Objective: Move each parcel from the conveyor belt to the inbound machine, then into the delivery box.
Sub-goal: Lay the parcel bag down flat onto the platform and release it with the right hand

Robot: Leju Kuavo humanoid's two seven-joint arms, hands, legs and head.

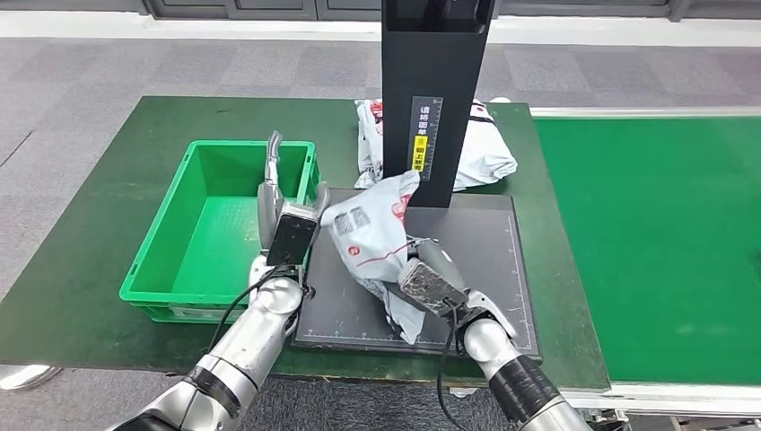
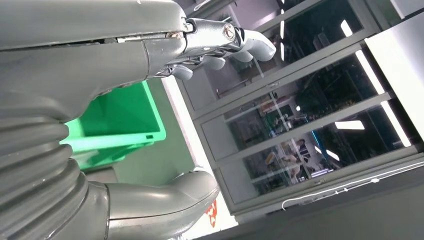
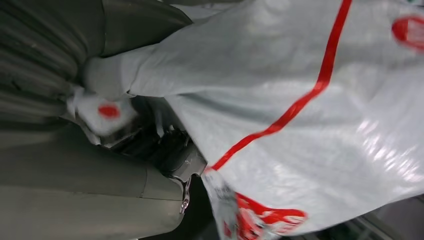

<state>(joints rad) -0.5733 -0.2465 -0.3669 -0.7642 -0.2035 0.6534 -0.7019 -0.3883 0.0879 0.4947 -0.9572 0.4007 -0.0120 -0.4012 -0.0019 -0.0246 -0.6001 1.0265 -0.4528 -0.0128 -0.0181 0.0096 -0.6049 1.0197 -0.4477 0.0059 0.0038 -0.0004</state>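
**Parcel on the inbound machine, box transfer pending**

The green-topped desk (image 1: 99, 224) carries everything, and the inbound machine (image 1: 485, 260), a dark flat plate with a black upright column, serves as the landmark. The conveyor belt (image 1: 655, 242) runs along the machine's right side. The green delivery box (image 1: 161, 269) sits touching the machine's left edge, with no parcel seen in it.

One white parcel with red print (image 1: 372, 238) stands crumpled over the machine's plate, in front of the column. The right robot hand (image 1: 431, 285) grips its lower end, fingers closed around the bag. A second parcel (image 1: 485, 153) lies behind the column.

The left robot hand (image 1: 285, 215) hovers at the machine's left edge, over the box's right wall, fingers spread and holding nothing.

Judged from this, the machine step is in hand. The next move likely calls for letting go of the held parcel on the machine's plate.

Count: two parcels, one box, one machine, one belt.
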